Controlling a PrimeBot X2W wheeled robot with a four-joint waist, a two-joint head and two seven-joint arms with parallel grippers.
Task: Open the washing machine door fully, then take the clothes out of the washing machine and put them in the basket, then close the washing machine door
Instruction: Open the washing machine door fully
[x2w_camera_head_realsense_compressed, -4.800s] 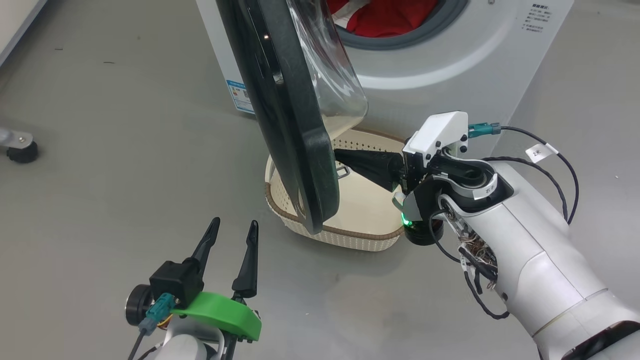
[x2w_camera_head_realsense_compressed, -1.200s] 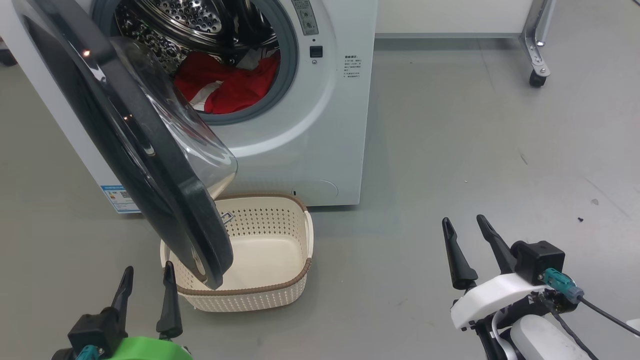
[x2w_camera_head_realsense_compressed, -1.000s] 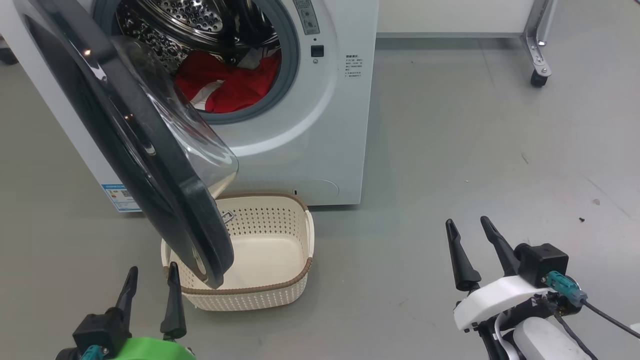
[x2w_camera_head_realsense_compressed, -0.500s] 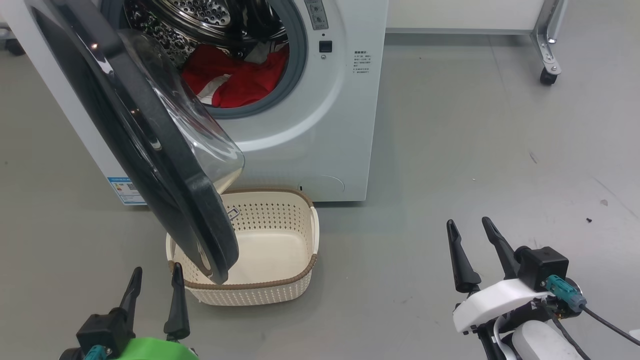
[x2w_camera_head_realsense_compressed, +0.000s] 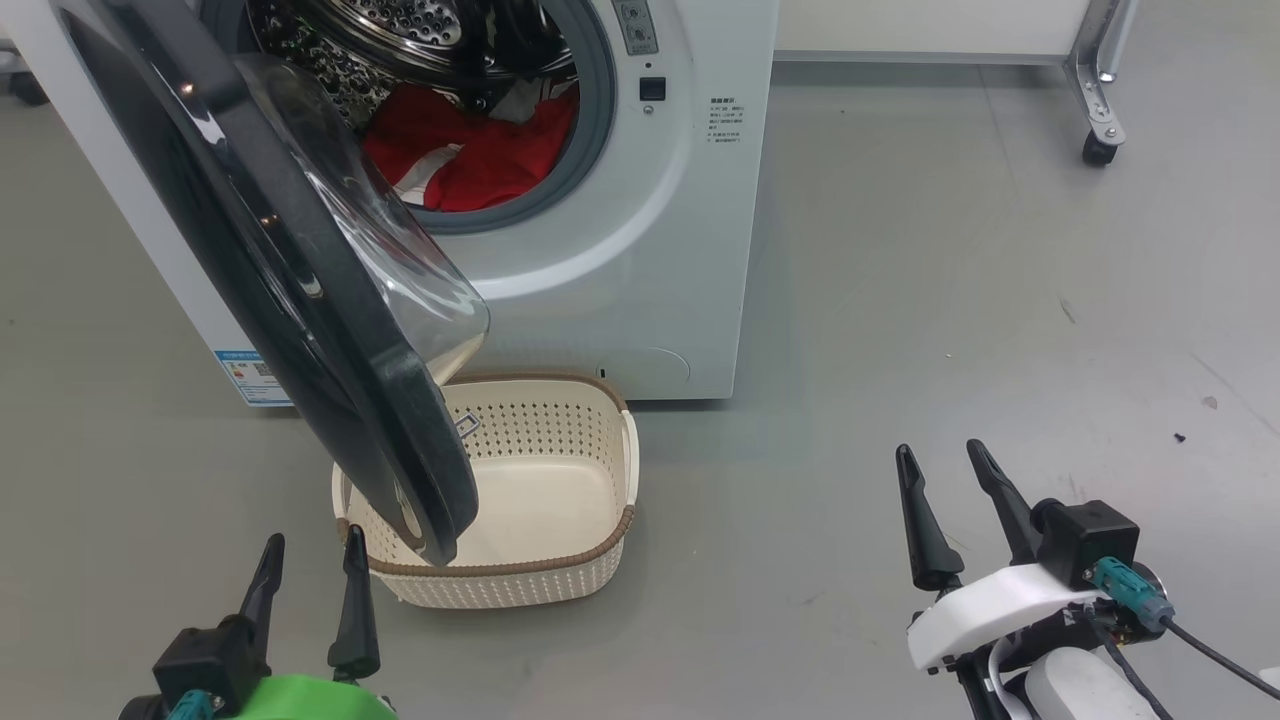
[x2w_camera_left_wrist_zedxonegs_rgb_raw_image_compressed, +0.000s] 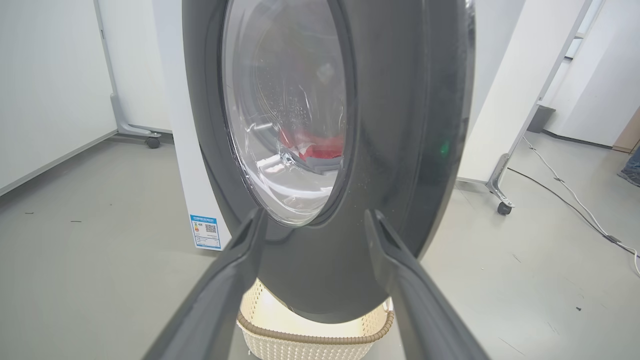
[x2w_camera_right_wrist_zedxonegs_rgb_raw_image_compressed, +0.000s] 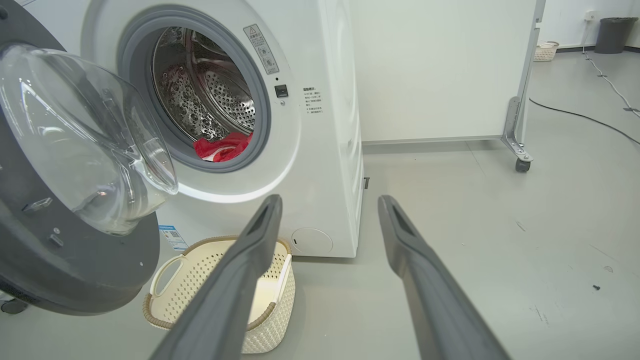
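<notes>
Both of my claws are low over the grey floor (x2w_camera_head_realsense_compressed: 900, 300) with nothing between their fingers. My left claw (x2w_camera_head_realsense_compressed: 313, 537) has its two dark fingers spread apart and pointing at the washing machine door (x2w_camera_head_realsense_compressed: 300, 300). It is near the door's lower edge and not touching it. In the left wrist view the door's glossy black outer face stands right ahead, and its round window shows between my fingers. My right claw (x2w_camera_head_realsense_compressed: 939, 450) is also spread wide. It is well apart from everything, off to the right of the basket (x2w_camera_head_realsense_compressed: 560, 580), over bare floor.

The door is swung out from the left side of the washing machine (x2w_camera_head_realsense_compressed: 680, 250), about halfway, so I see it nearly edge-on. Its clear glass bowl bulges back toward the round opening. The door's bottom edge hangs over the left part of the basket.

The clothes (x2w_camera_head_realsense_compressed: 470, 160), red with bits of white, lie in a heap at the bottom of the steel drum, pressed against the grey rubber ring at the front.

The basket stands on the floor just at the foot of the machine's front panel, below the opening, and its bare cream bottom shows. A small blue label (x2w_camera_head_realsense_compressed: 250, 378) sits low on the machine's left front corner.
</notes>
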